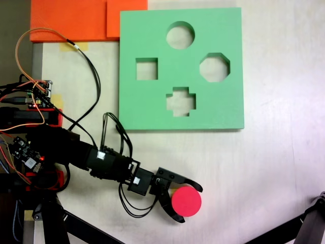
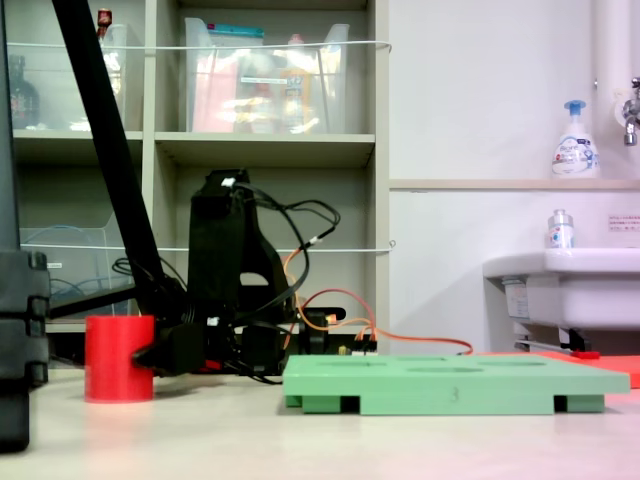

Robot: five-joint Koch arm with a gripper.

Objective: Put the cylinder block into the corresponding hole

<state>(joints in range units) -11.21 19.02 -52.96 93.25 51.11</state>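
The cylinder block (image 1: 187,202) is a short red cylinder standing upright on the pale table, below and well clear of the green foam board (image 1: 152,101). My gripper (image 1: 191,204) reaches in from the left, one black jaw against the block's upper edge and the other against its lower left, so it is shut on the block. The corresponding hole (image 1: 180,34) is the round cutout near the board's top edge. From the low side angle, the cylinder block (image 2: 118,358) rests on the table left of the board (image 2: 450,385), with the gripper (image 2: 152,356) at its right side.
Octagonal (image 1: 215,67), square (image 1: 147,69) and cross-shaped (image 1: 181,101) cutouts share the board. Orange foam sheets (image 1: 71,20) lie at the top left. Circuit boards and loose wires (image 1: 30,96) crowd the left edge. Black stand legs (image 1: 310,223) enter at the bottom right.
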